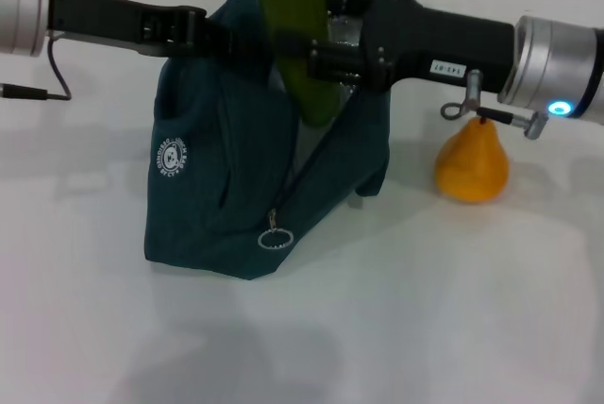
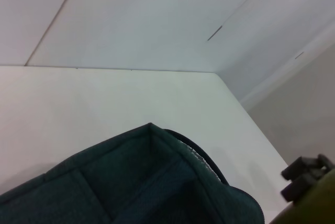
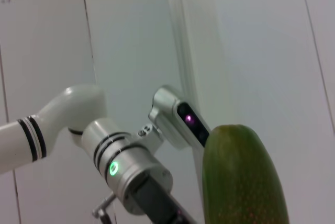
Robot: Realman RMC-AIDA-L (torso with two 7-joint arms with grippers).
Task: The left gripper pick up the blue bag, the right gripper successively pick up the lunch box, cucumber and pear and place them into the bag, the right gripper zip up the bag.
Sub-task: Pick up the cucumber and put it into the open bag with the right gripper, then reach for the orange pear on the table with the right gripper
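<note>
The blue bag (image 1: 236, 168) stands upright on the white table, its zipper open and the ring pull (image 1: 276, 238) hanging at the front. My left gripper (image 1: 200, 34) comes in from the left and is shut on the bag's top edge. My right gripper (image 1: 316, 57) reaches over the bag from the right, part open around the cucumber (image 1: 294, 26). The cucumber stands nearly upright with its lower end in the bag's opening. The cucumber's upper end (image 3: 243, 177) shows at the lower right of the right wrist view. The pear (image 1: 472, 163) sits on the table to the right of the bag. The lunch box is hidden.
A black cable (image 1: 38, 92) hangs from my left arm at the far left. The left wrist view shows the bag's corner (image 2: 157, 182) and the table's far edge (image 2: 230, 85). Bare table spreads in front of the bag.
</note>
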